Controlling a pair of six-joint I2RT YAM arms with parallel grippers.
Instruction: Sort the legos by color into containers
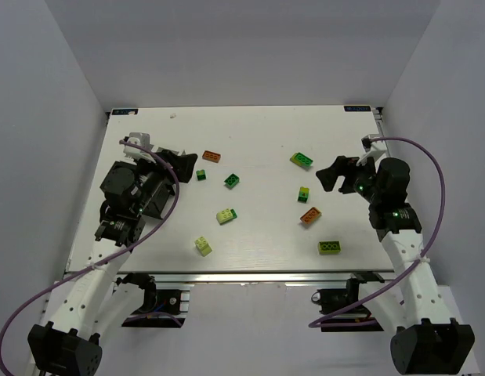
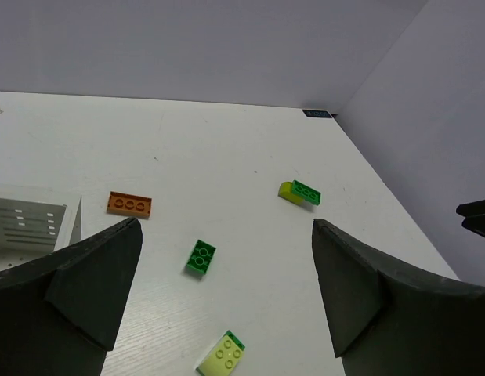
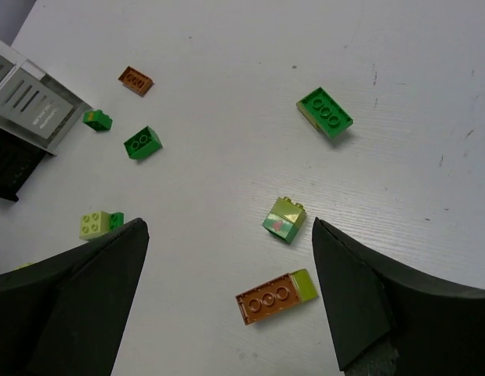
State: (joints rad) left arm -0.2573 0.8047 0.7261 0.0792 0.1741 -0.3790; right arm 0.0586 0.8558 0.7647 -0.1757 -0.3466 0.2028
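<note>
- white container point(image 2: 29, 223): cut off by the left edge of the left wrist view; near side hidden behind a finger point(image 2: 77, 290) of the left claw point(image 2: 226, 225). Top view: mostly covered by the left arm.
- black container point(image 3: 5, 168): only a corner shows in the right wrist view; the rest lies past the left edge.
- lime brick point(image 3: 94, 225): its dark green end is partly behind a finger of the right claw point(image 3: 228, 227).
- black shape point(image 2: 477, 219): cut off by the right edge, unidentifiable.
- corner label point(image 1: 356, 108) on the surface: too small to read.
</note>
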